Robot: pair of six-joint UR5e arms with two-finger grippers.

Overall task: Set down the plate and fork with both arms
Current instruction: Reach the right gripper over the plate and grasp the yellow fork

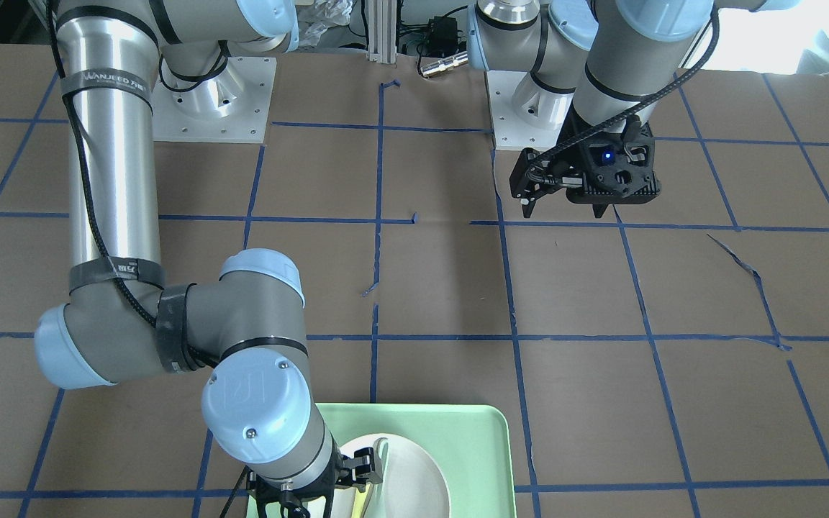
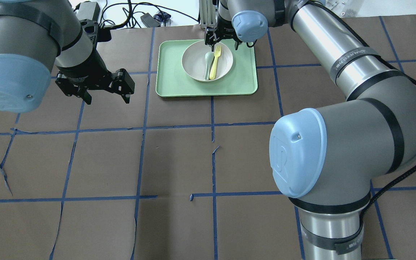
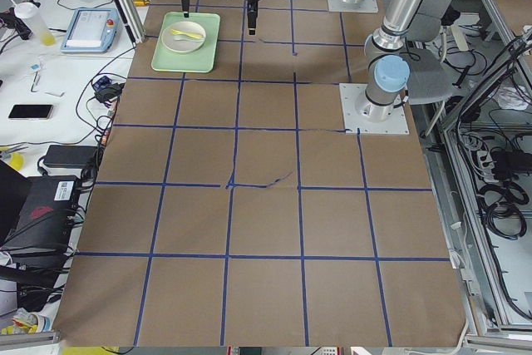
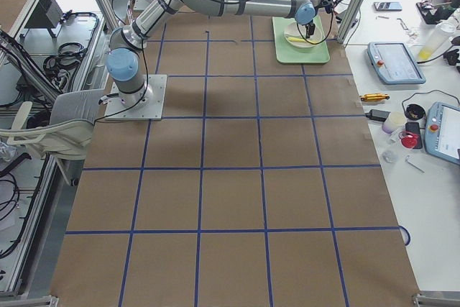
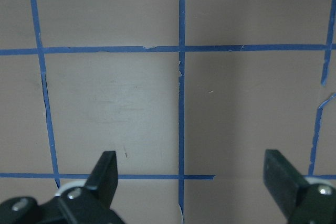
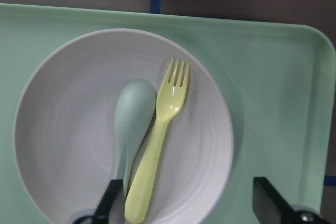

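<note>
Overhead: plate (image 2: 193, 68) on mint tray (image 2: 172, 85), upper centre; fork (image 2: 215, 63) and spoon (image 2: 207, 62) inside it, touching. Right tool (image 2: 224, 44) hangs above plate's far rim, fingers apart, likely lining up on fork.
Left wrist: left tool (image 5: 189, 158) spread wide over bench (image 5: 131, 103), holding nothing, probably staged for plate.

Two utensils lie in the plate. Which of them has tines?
The yellow fork. Its neighbour, the pale grey-green spoon, ends in a smooth rounded bowl instead of tines.
</note>
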